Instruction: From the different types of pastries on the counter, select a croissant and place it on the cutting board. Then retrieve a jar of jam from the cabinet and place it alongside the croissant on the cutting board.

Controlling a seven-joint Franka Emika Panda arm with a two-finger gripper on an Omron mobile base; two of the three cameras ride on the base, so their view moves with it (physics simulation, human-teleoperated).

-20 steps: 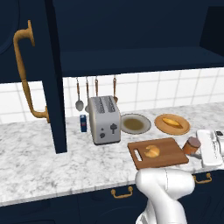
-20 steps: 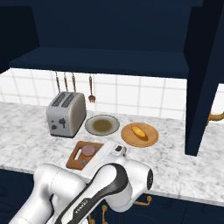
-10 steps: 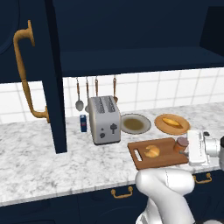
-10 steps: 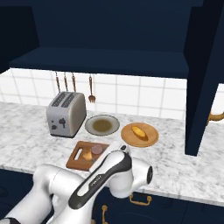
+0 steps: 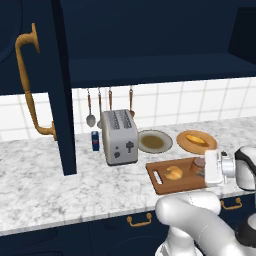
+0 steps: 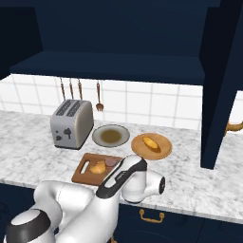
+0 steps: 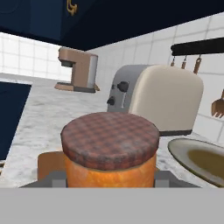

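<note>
Tool point(image 7: 109, 181): you see its two grey fingertips point(image 7: 54, 178) set one on each side of the jar of jam, against its wall. Read this as clamped on the jar.
Jar of jam point(image 7: 109, 151): orange body, checked reddish lid, upright, close to the hand camera. In the left base view you find the jar of jam point(image 5: 199, 165) over the right end of the cutting board, against the white hand. Whether its base touches the board cannot be told.
Cutting board point(image 5: 176, 176): reddish-brown, lying on the desk in front of the toaster and the plates, with its handle slot at the left end in the left base view. In the right base view the cutting board point(image 6: 85, 168) is partly covered by the arm.
Croissant point(image 5: 174, 172): golden, lying near the middle of the board, just beside the jar and to its left.
Bread roll point(image 5: 196, 139): long and oval, on the round orange-brown plate point(image 5: 187, 145) behind the board.
Second plate point(image 5: 155, 141): pale rim, dark centre, between the toaster and the orange plate.
Toaster point(image 5: 119, 136): silver, behind the board's left end.
Blue can point(image 5: 95, 141): just left of the toaster, by the wall.
Desk point(image 5: 40, 180): white-grey marbled stone.
Cabinet point(image 5: 150, 45): navy, door point(image 5: 30, 85) swung open at your left, with a curved brass handle point(image 5: 30, 90).
Coffee machine point(image 7: 78, 70): brown, far along the desk in the hand view.
</note>
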